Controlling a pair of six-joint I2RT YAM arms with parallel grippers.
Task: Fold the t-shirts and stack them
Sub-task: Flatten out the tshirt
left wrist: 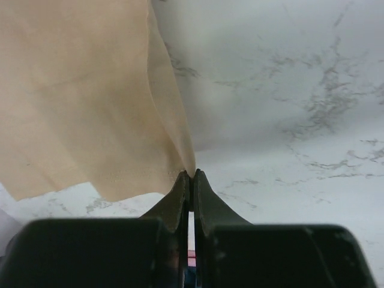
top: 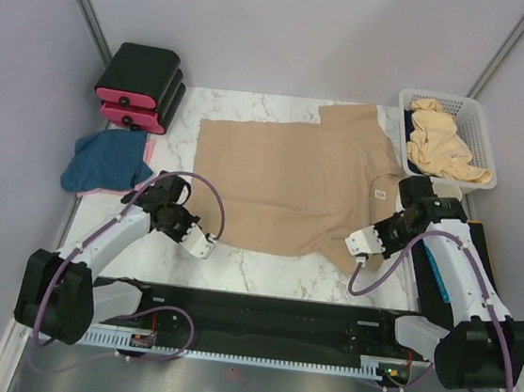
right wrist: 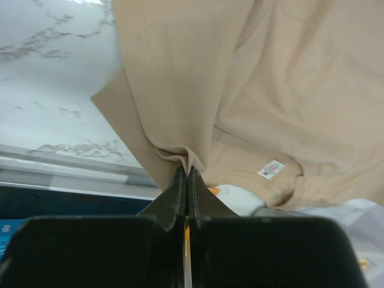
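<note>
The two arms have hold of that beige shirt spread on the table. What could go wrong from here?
1. The left end effector pinches only the very tip of a corner of the tan short-sleeved cloth t-shirt; a pull might slip it free.
2. The right end effector holds a bunched clump of several layers, so the fold may come out creased or lopsided.

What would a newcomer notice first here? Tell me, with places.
A big tan t-shirt lies spread across the middle of the marble table, its near edge pinched at each end by the shut left gripper and right gripper. A white basket at far right holds crumpled tan shirts; a dark blue shirt sits at the left edge.
</note>
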